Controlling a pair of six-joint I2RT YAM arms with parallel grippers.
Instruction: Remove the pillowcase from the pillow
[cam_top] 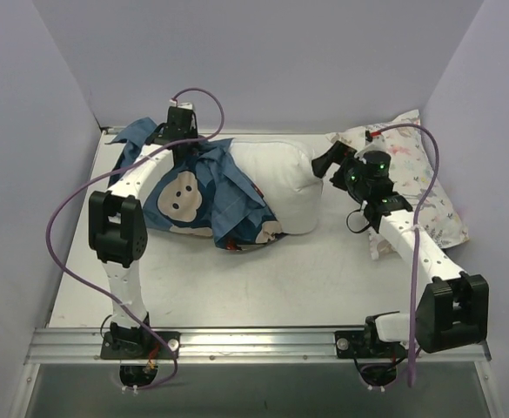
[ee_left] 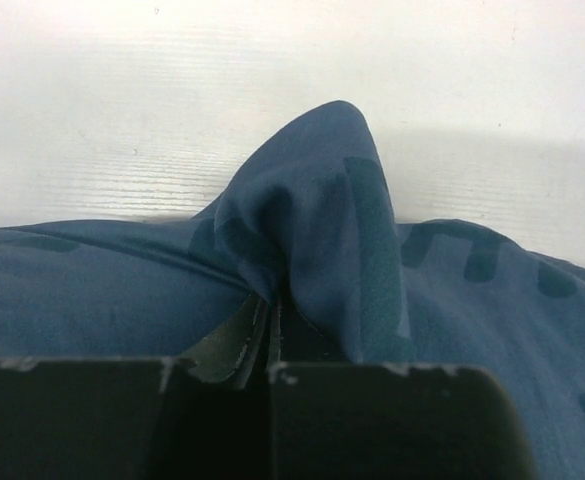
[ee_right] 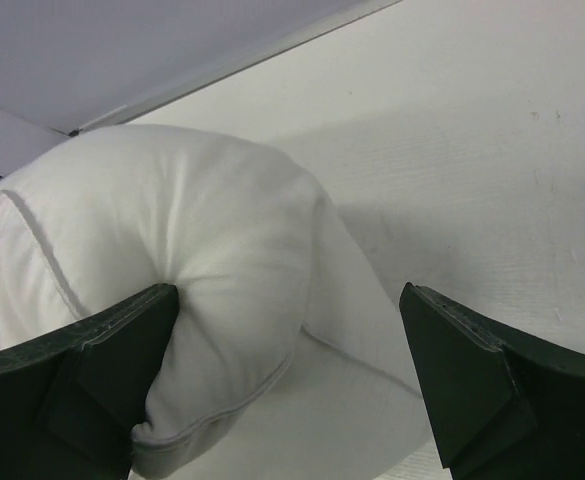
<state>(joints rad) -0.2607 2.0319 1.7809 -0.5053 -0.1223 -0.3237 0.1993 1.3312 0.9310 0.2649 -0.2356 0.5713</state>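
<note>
Left gripper point(ee_left: 270, 335) is mostly getting swallowed by fabric in its own wrist view. Its fingers are clenching tight on a raised fold of the navy pillowcase point(cam_top: 193, 196). From the top view the wrist is blocking the jaws, so you can't see them there.

The pillowcase is bunching over the left half of the white pillow point(cam_top: 280, 174), hiding that end, while the right end is poking out bare. Right gripper point(ee_right: 292, 300) is gaping wide around that bare corner, with 1 finger touching it and gripping nothing.

The patterned pillow point(cam_top: 424, 174) is sitting partly under the right arm. Bare table point(cam_top: 263, 279) is lying open in front, and the pillowcase's far corner is crowding the table's back-left corner.
</note>
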